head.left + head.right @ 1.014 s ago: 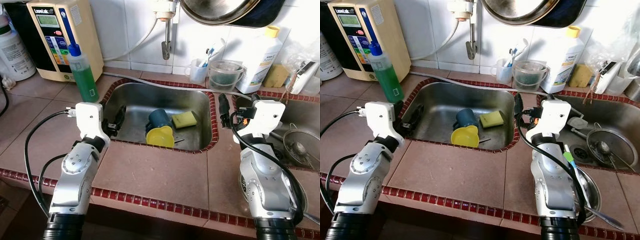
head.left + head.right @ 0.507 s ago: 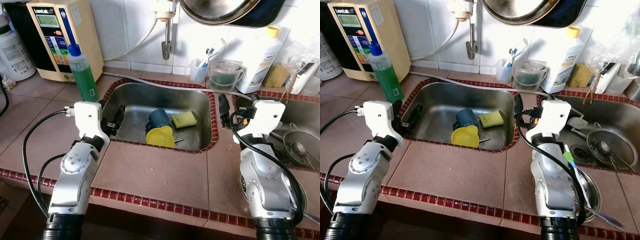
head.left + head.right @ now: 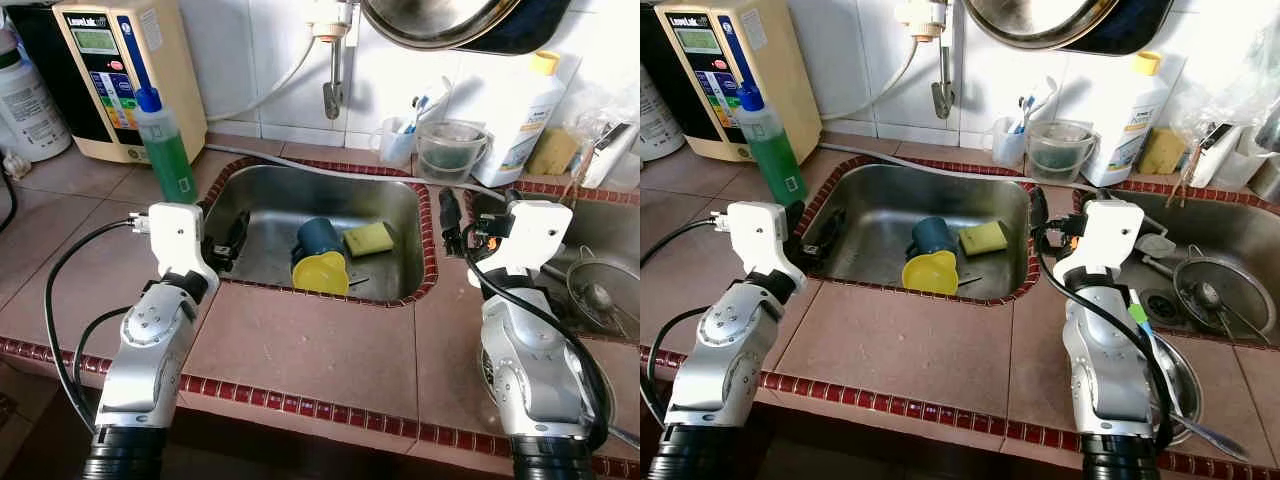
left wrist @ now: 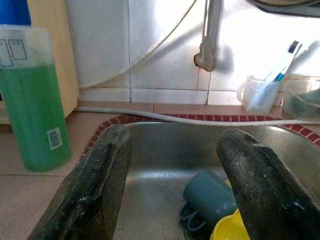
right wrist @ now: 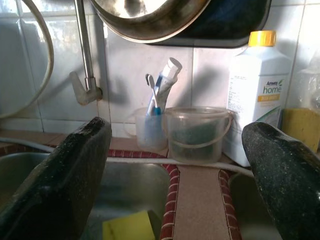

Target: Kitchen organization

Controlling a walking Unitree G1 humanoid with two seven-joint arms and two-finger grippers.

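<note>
Tiled surface (image 3: 300, 340) around a sink (image 3: 400, 200); blue cup (image 3: 318, 238) on its side, mouth towards the front rim, beside a yellow cup (image 3: 322, 272). Left pincer (image 3: 232, 236) and right pincer (image 3: 449, 212) flank the sink, both spread wide, empty.

Both silver arms reach forward, left claw (image 4: 172, 185) and right claw (image 5: 175, 175) spread wide, holding nothing.

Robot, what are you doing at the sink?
It is standing at the sink, holding nothing. The left claw hangs open over the sink's left edge, and the right claw is open over the tiled strip on its right. A blue cup, a yellow cup and a sponge lie in the basin, untouched. Green soap stands on the counter behind the left claw.
</note>
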